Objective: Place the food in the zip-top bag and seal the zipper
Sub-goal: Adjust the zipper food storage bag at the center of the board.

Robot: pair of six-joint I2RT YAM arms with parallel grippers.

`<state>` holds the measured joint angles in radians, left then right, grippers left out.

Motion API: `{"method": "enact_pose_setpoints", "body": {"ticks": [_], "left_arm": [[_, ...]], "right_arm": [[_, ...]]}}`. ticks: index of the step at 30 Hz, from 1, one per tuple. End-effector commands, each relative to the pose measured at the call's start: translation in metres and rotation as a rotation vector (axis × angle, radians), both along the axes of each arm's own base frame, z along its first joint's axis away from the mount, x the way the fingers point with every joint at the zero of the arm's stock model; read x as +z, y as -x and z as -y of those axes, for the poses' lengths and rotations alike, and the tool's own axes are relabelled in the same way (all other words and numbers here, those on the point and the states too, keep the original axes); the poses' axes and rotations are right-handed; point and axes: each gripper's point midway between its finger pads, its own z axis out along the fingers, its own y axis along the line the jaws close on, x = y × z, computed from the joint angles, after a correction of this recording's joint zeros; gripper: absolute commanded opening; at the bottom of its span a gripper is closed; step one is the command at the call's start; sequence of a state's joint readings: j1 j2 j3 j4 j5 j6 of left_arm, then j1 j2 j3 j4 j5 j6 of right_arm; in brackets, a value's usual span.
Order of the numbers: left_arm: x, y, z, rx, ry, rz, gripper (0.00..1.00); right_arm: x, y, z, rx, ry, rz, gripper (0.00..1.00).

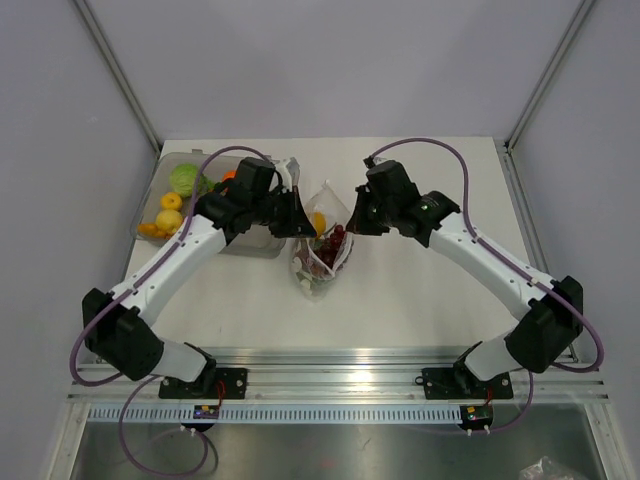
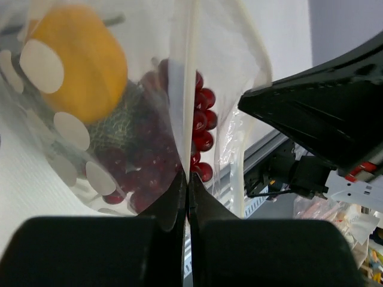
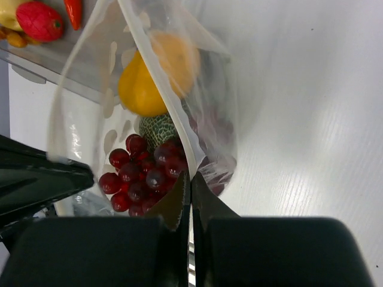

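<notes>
White tabletop (image 1: 400, 300) between pale grey walls fills the overhead view, with both arms reaching in from the near edge. At the table's middle, between them, is the zip-top bag (image 1: 322, 265), with an orange (image 1: 319, 222) and dark red grapes (image 1: 333, 240) showing through the film. The left gripper (image 1: 298, 225) meets the bag's left upper edge and the right gripper (image 1: 352, 222) its right upper edge. A grey translucent tray (image 1: 245, 246) lies at the far left, partly under the left arm, holding a green piece (image 1: 186, 178) and yellow pieces (image 1: 170, 205).

From the left wrist, the left gripper's fingers (image 2: 173, 200) are pressed together, pinching the bag's edge where the whitish zipper (image 2: 187, 78) runs away from the tips. The orange sits left of that strip and the grapes lie on both sides of it.

From the right wrist, the right gripper's fingers (image 3: 206, 200) likewise pinch the zipper strip. Orange, grapes and a green netted piece (image 3: 158, 128) lie inside the bag. A red piece (image 3: 39, 21) rests in the tray at the upper left.
</notes>
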<state>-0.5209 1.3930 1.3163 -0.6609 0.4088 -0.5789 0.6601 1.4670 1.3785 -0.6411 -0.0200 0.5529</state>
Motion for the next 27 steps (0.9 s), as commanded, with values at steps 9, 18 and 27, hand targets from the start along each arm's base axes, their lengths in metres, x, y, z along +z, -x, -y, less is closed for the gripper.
{"method": "enact_pose_setpoints", "body": {"ticks": [9, 18, 27], "left_arm": [[0.037, -0.011, 0.012, -0.003, 0.029, 0.111, 0.00], [0.050, 0.000, 0.022, -0.066, 0.038, 0.101, 0.00], [0.035, 0.006, 0.020, -0.083, 0.013, 0.078, 0.00]], "right_arm": [[0.061, 0.013, 0.008, 0.017, -0.097, 0.168, 0.00], [0.062, 0.019, 0.025, -0.022, -0.053, 0.168, 0.00], [0.053, 0.023, 0.031, -0.030, -0.035, 0.161, 0.00]]}}
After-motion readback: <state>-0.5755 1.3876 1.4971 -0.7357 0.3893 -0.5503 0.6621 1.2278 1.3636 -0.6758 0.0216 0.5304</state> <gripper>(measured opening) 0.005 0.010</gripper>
